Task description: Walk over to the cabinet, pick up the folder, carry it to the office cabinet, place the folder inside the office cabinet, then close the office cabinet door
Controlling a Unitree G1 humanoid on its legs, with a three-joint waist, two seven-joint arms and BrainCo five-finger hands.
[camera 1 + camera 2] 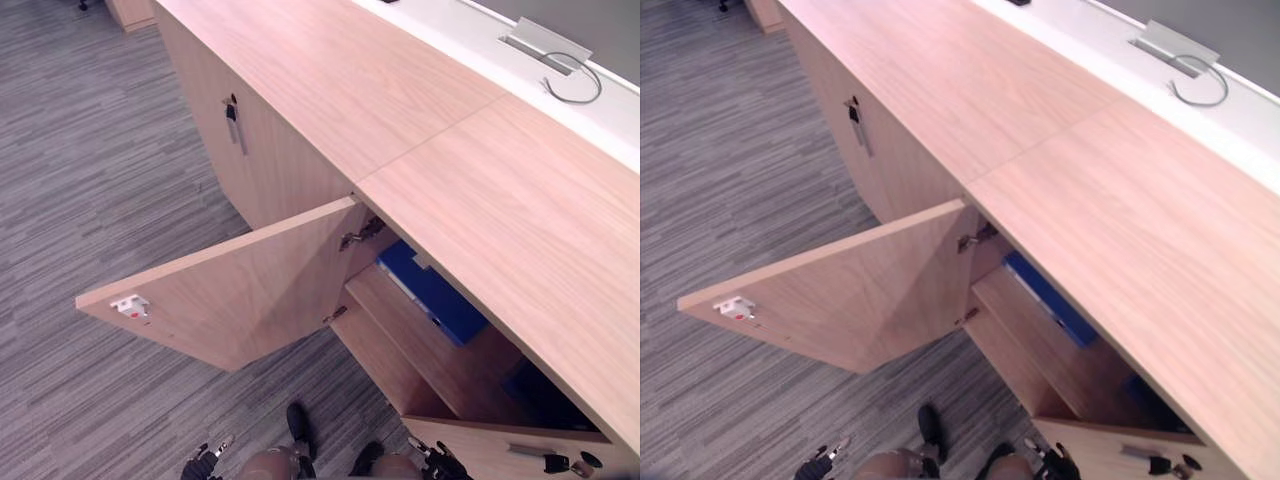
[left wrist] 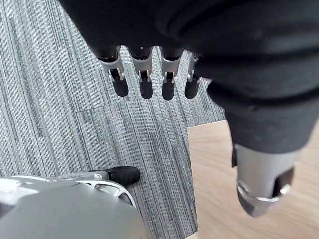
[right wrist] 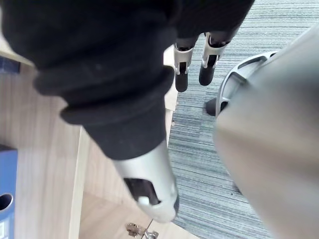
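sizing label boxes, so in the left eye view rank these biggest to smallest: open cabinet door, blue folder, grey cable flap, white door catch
1. open cabinet door
2. blue folder, partly hidden under the cabinet top
3. grey cable flap, farthest from the camera
4. white door catch

The scene is being lit brightly and evenly from overhead. A soft sheen is being thrown off the cabinet top (image 1: 480, 190) at the upper right. The shelf space (image 1: 425, 345) beneath is being left in shadow, and the open door (image 1: 240, 290) is being shaded toward its hinges.
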